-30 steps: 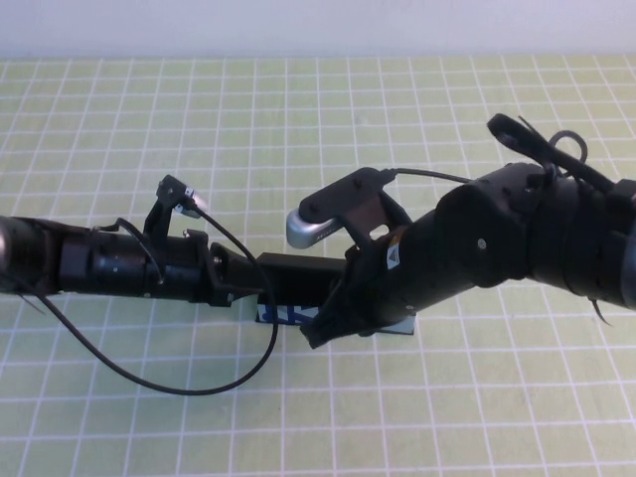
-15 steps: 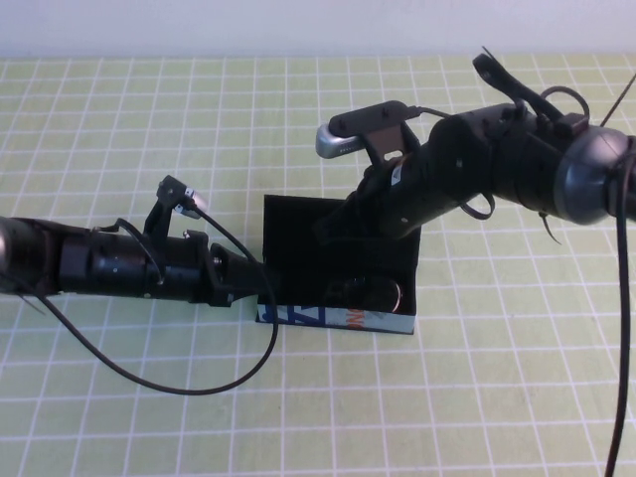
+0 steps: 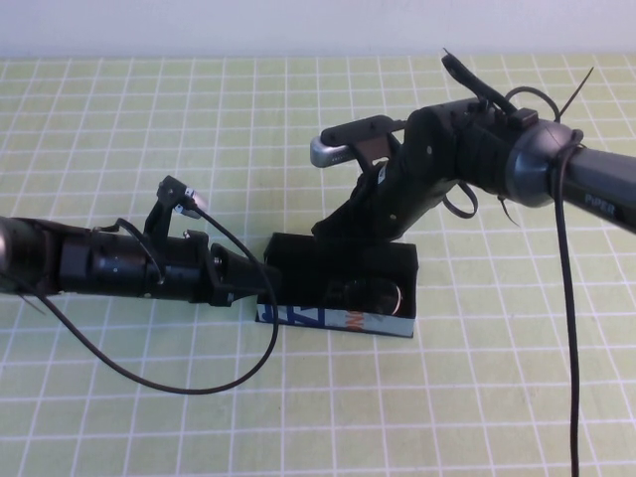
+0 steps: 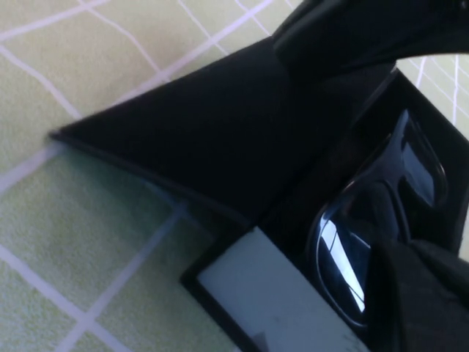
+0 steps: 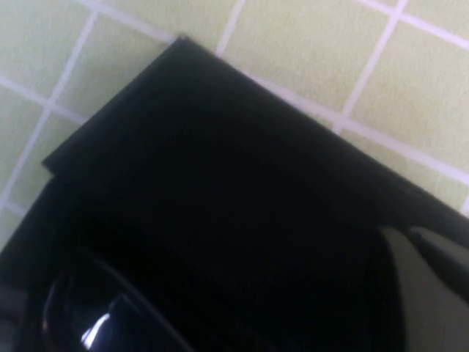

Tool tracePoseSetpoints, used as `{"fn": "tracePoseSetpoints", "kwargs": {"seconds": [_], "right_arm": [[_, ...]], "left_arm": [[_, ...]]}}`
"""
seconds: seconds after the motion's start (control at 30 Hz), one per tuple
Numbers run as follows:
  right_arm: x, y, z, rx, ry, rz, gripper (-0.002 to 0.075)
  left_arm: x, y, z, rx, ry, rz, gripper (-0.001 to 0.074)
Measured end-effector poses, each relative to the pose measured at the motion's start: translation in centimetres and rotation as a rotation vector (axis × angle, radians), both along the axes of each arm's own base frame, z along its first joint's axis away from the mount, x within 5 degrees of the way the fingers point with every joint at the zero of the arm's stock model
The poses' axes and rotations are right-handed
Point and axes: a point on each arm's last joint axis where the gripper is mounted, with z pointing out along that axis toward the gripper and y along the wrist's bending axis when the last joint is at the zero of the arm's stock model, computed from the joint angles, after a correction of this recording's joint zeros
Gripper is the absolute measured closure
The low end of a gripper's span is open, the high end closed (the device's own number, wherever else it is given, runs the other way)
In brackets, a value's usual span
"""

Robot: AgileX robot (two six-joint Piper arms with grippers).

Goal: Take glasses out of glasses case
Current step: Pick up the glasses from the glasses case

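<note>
My right fingers (image 3: pixel 333 227), closed and empty, touch the case (image 3: pixel 343 320) lid; glasses (image 3: pixel 368 295) inside; left fingers (image 3: pixel 260 283) at its end, also closed.

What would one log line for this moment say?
case: lid open | glasses: inside | right claw: shut, at lid | left claw: at case's left end

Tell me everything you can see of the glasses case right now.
The glasses case is a black rectangular box sitting flat on the green grid mat, its front side printed blue and white with an orange mark. Its flat hinged lid is swung back, so it stands open. The black glasses lie inside. The left gripper is at its left end; the right gripper, shut, is at the lid.
</note>
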Motion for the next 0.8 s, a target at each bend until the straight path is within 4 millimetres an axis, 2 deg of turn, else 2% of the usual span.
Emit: {"fn": "tracePoseSetpoints", "kwargs": {"seconds": [0.17,0.43,0.7,0.8], "right_arm": [[0.0,0.1,1.8,-0.022,0.028,0.050,0.0742],[-1.9,0.4,6.4,-0.011,0.075,0.323,0.0742],[-3.8,-0.1,8.3,-0.038,0.123,0.410,0.0742],[-5.1,-0.5,9.3,-0.039,0.119,0.424,0.0742]], "left_arm": [[0.0,0.0,0.0,0.000,0.002,0.001,0.0739],[0.0,0.0,0.0,0.000,0.002,0.001,0.0739],[0.0,0.0,0.6,0.008,-0.005,0.003,0.0739],[0.2,0.0,0.8,0.004,0.008,0.014,0.0739]]}}
